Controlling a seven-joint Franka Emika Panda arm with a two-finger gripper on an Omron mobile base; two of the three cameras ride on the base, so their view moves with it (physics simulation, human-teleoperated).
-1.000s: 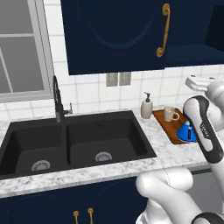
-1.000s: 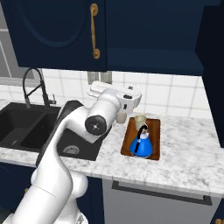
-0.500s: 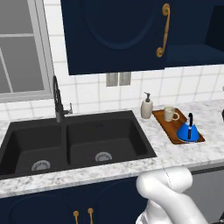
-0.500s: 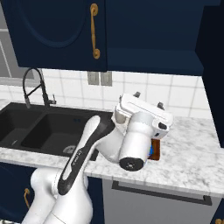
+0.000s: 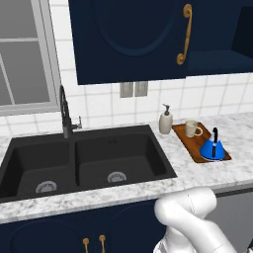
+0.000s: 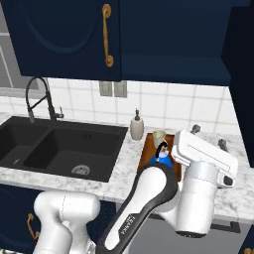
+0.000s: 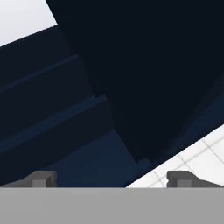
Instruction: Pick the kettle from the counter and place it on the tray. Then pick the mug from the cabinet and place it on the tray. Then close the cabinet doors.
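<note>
My cabinet (image 5: 212, 44) is the biggest thing here and the biggest thing left undone: in the left base view its shelf opening gapes at two o'clock above the tray, beside the cabinet door (image 5: 128, 39) at twelve o'clock, which looks shut with its brass handle (image 5: 185, 34) hanging at one o'clock. So I judge the first two steps finished and only the closing still to do. Below it the counter (image 5: 237, 133) runs across the middle, with the black sink (image 5: 84, 160) sunk in at eight o'clock and the faucet (image 5: 64, 111) at nine. The tray (image 5: 184, 134) lies on the counter at three o'clock, carrying both the kettle (image 5: 212, 148) at its near end and the mug (image 5: 191, 129) at its far end, with the soap bottle (image 5: 165, 120) just beside the tray's left edge. The right base view gives me what the left does not: my own gripper (image 6: 208, 138) at four o'clock, raised over the counter to the right of the tray, fingers spread wide and carrying nothing, my arm hiding part of the tray. The hand view adds dark navy cabinet panels close ahead and a wedge of white tiled wall (image 7: 197, 157) at four o'clock, so I judge I am turned up toward the cabinet.
</note>
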